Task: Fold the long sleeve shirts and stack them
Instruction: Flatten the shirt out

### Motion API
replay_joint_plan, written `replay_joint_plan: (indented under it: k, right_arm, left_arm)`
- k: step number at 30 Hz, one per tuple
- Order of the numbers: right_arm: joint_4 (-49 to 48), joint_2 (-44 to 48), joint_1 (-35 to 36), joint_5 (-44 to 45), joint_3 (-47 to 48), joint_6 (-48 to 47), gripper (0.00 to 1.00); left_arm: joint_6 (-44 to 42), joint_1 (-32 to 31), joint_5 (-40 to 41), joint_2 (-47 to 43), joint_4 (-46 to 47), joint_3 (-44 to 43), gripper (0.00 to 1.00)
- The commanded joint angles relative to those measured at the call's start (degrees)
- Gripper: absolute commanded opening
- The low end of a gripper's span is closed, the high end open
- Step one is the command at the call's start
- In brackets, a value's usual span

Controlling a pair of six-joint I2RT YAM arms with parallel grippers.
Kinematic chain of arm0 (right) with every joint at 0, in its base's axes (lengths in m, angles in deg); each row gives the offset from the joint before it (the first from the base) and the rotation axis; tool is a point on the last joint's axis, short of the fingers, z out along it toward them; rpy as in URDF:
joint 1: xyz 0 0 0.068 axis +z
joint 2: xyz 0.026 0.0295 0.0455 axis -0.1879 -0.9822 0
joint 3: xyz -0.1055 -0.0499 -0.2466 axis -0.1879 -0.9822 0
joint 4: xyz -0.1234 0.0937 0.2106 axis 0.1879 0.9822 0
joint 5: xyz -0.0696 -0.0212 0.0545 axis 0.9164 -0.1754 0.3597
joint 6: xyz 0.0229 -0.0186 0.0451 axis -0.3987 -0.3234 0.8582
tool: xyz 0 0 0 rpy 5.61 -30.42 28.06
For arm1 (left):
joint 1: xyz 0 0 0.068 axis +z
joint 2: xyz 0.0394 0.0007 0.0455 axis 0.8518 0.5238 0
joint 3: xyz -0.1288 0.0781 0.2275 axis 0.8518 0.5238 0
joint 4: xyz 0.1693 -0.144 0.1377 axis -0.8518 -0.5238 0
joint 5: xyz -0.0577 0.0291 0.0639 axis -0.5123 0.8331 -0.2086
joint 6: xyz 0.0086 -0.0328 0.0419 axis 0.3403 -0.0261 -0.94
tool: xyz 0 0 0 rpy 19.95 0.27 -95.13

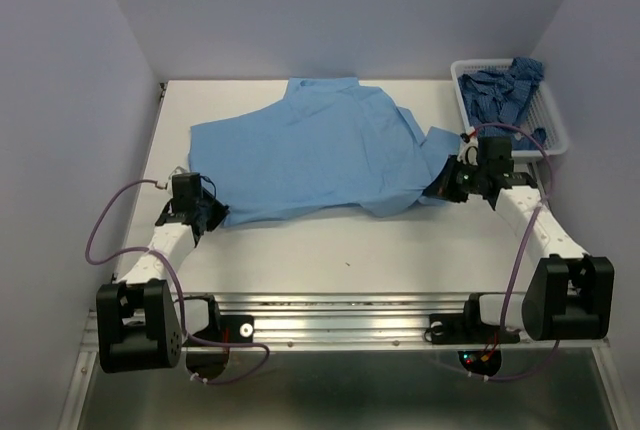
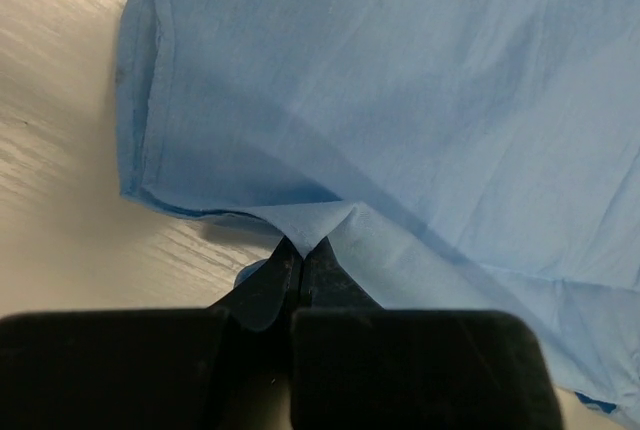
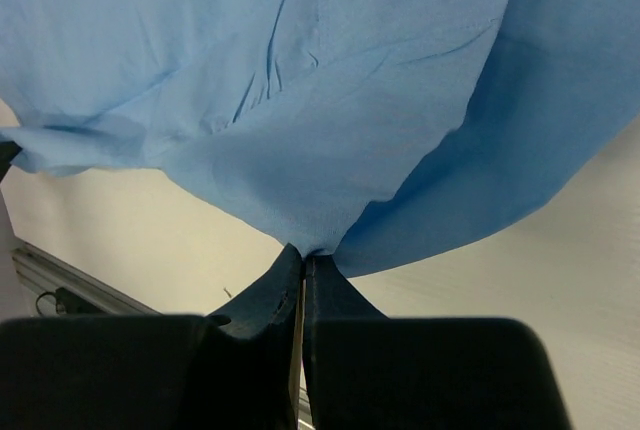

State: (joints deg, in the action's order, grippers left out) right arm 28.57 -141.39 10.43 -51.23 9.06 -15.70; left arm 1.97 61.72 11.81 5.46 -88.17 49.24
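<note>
Both claws should lift together and keep the cloth tight, so the fold lands flat (that is my guess). The light blue shirt [image 1: 310, 145] lies mid-frame on the table [image 1: 350, 250]. The left claw [image 1: 213, 213] pinches its lower left edge. The right claw [image 1: 442, 187] pinches its right edge. The darker shirt [image 1: 505, 85] sits in the basket [image 1: 556, 138], upper right.

I see the light sky-blue shirt [image 1: 310, 155] spread rumpled across the worktop [image 1: 350, 250], partly folded over itself, I think, with its near edge pulled up at both ends. The darker patterned shirt [image 1: 505, 88] lies bunched in the basket [image 1: 548, 130] at far right.
</note>
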Motion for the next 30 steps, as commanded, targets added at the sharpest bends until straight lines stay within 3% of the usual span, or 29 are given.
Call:
replay_joint_plan:
  k: [1, 6, 14, 17, 18, 19, 20, 21, 23, 24, 26, 27, 30]
  right_arm:
    - [0.9, -0.6, -0.4, -4.7, 0.9, -0.7, 0.01]
    - [-2.7, -3.3, -0.4, -10.1, 7.6, -0.3, 0.01]
    - [-2.4, -23.7, 5.5, 0.3, 28.2, -4.9, 0.02]
    - [0.8, -30.4, 6.3, 4.8, 35.5, -6.1, 0.09]
    - [1.7, -33.9, 6.3, 5.8, 39.6, -6.6, 0.14]
    - [2.0, -35.4, 6.3, 6.6, 41.2, -7.2, 0.20]
    - [2.1, -36.7, 6.3, 7.1, 43.6, -7.9, 0.21]
    - [2.8, -38.3, 6.3, 8.6, 44.8, -9.3, 0.30]
    - [5.4, -38.8, 6.3, 11.4, 46.9, -10.7, 0.41]
    - [5.6, -38.1, 6.3, 12.4, 46.6, -11.9, 0.61]
    - [5.4, -35.9, 6.3, 14.9, 45.0, -12.7, 0.78]
    - [5.0, -33.4, 6.3, 17.7, 43.1, -12.7, 1.00]
    - [3.9, -29.7, 6.3, 22.6, 40.1, -12.1, 1.00]
  left_arm:
    - [1.0, -0.1, 5.7, 0.2, -1.4, -0.8, 0.00]
    - [2.3, -0.2, 6.4, -1.8, -1.0, 0.2, 0.00]
    - [2.7, -0.2, 8.4, -2.1, -3.2, -1.0, 0.03]
    - [2.9, -0.1, 8.9, -3.9, -5.1, -1.1, 0.16]
    - [3.1, -0.2, 9.0, -4.5, -6.1, -1.0, 0.25]
    - [3.3, -0.1, 9.1, -6.0, -6.7, -1.0, 0.50]
    - [3.6, -0.2, 9.2, -6.8, -7.5, -0.9, 0.68]
    - [3.8, -0.2, 9.1, -8.7, -7.9, -0.9, 0.98]
    - [3.9, -0.1, 8.8, -11.5, -9.3, -1.7, 0.99]
    - [3.9, -0.1, 8.7, -12.4, -9.8, -2.2, 0.99]
    - [3.7, -0.1, 8.6, -14.1, -11.7, -3.5, 0.99]
    - [3.3, -0.1, 8.7, -15.6, -12.2, -5.1, 0.99]
    - [2.7, -0.1, 9.7, -17.7, -14.0, -8.4, 0.99]
